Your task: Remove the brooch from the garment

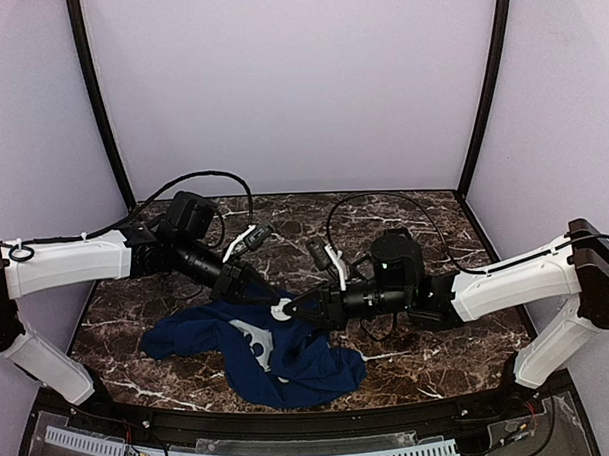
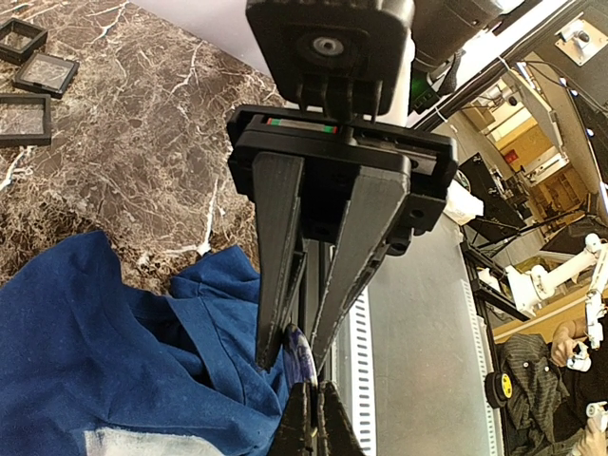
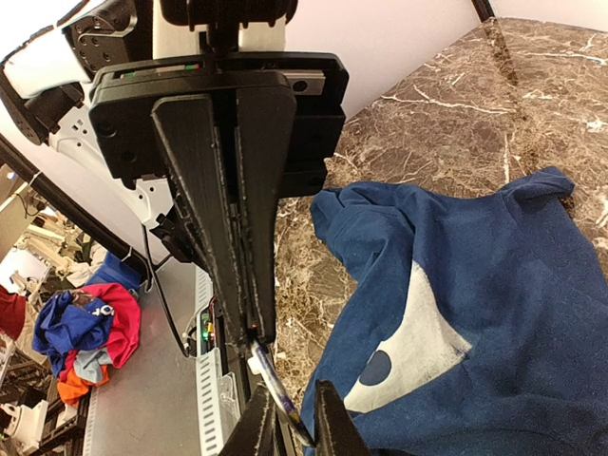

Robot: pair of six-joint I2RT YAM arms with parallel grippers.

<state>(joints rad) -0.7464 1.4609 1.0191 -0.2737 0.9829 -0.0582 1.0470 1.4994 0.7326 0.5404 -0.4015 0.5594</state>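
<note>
left gripper [image 2: 293,356], right gripper [image 3: 258,332] tip to tip, brooch [image 3: 275,385] between, at garment's [image 3: 475,285] edge

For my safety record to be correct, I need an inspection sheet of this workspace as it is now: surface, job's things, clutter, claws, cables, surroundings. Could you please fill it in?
Surface: dark marble-patterned table, white veins.
Job's things: navy T-shirt crumpled near the front edge; brooch between the tips of both claws, and it is unclear whether it is free of the cloth.
Clutter: three black square trays on the table.
Claws: left claw partly open around the brooch; right claw nearly closed at its other end, grip unclear.
Cables: black cables arch over the table.
Surroundings: pale walls; heap of coloured clothes beyond the table.
</note>
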